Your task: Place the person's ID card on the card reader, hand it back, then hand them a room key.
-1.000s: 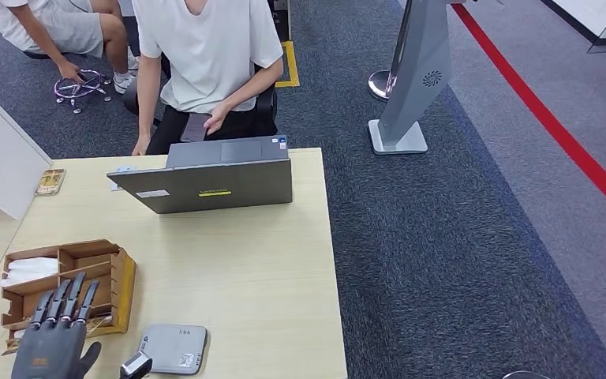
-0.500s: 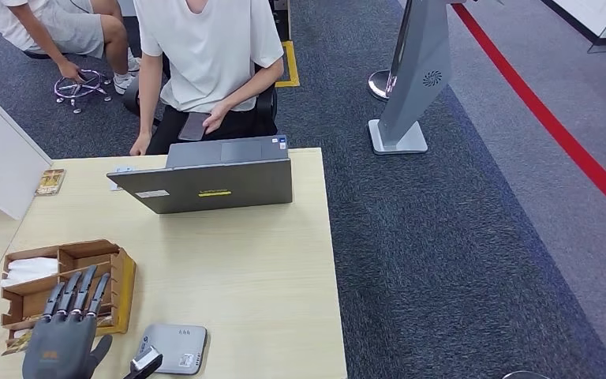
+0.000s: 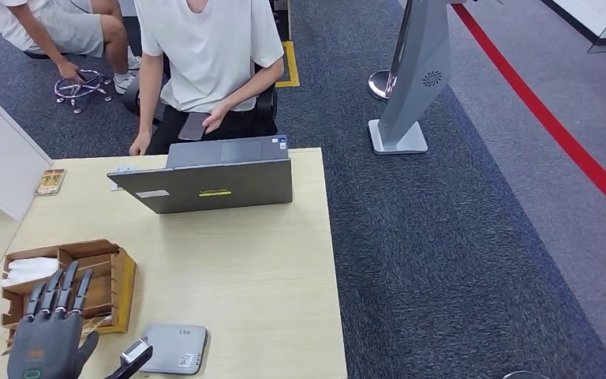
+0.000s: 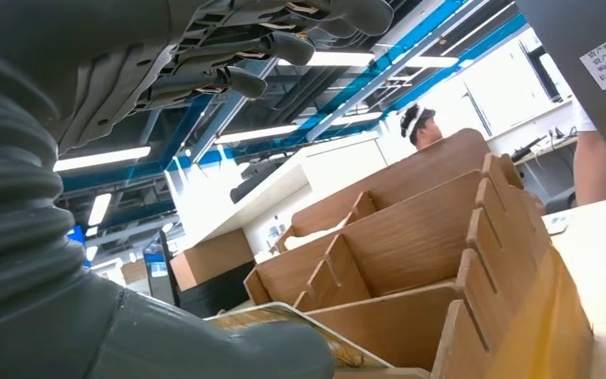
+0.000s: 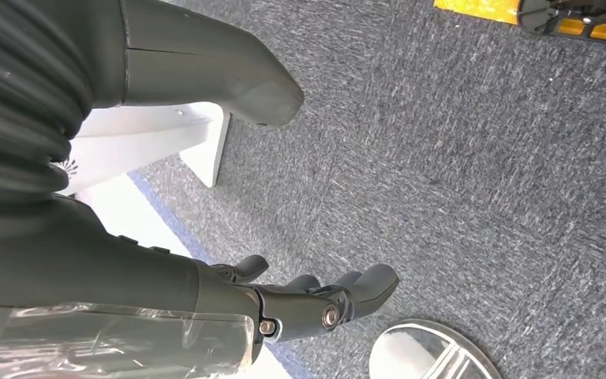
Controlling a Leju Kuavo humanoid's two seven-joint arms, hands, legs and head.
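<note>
Left hand point(image 3: 47, 343), dark grey with fingers spread and holding nothing, has drifted a little toward the surface's near-left corner over the last second; fingertips now lie over the slotted wooden organiser box point(image 3: 95, 276) at the left edge. The flat grey card reader point(image 3: 173, 348) by the near edge has not moved. Judgement: the hand is going for a room key in the box, so the ID part looks done. In the left wrist view, a pale gold-printed card point(image 4: 284, 324) sits in the box's nearest slot, partly hidden behind the thumb. Probably the key; cannot confirm. Right hand point(image 5: 308, 296) hangs over carpet, fingers loosely curled, empty.
</note>
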